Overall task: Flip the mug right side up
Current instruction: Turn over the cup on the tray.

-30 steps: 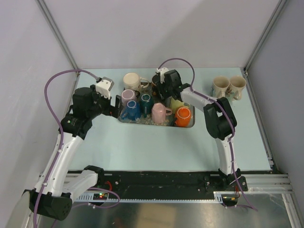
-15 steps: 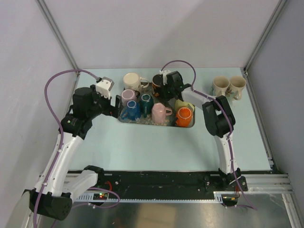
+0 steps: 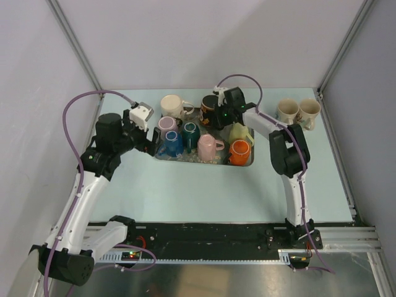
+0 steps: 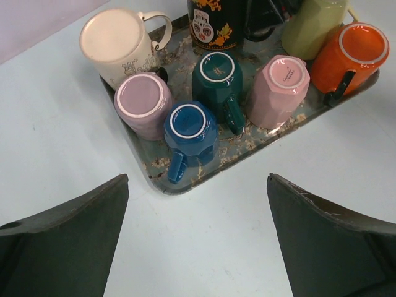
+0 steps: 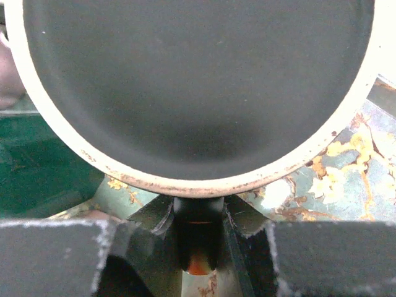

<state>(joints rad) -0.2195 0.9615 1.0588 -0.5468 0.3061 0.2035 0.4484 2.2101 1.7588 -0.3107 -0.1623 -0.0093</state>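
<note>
Right gripper (image 5: 198, 230) clamped on handle of black mug (image 5: 198, 93) (base up, in tray (image 4: 162, 185)); left gripper (image 4: 198, 238) spread wide, hovering beside tray.

Right pincer (image 5: 198, 238) shifted rightward, now closed on handle of black mug (image 5: 198, 80)

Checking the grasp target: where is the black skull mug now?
Top view: the black skull mug sits at the tray's far edge, between the cream mug on its left and the right hand closed on its handle.
</note>
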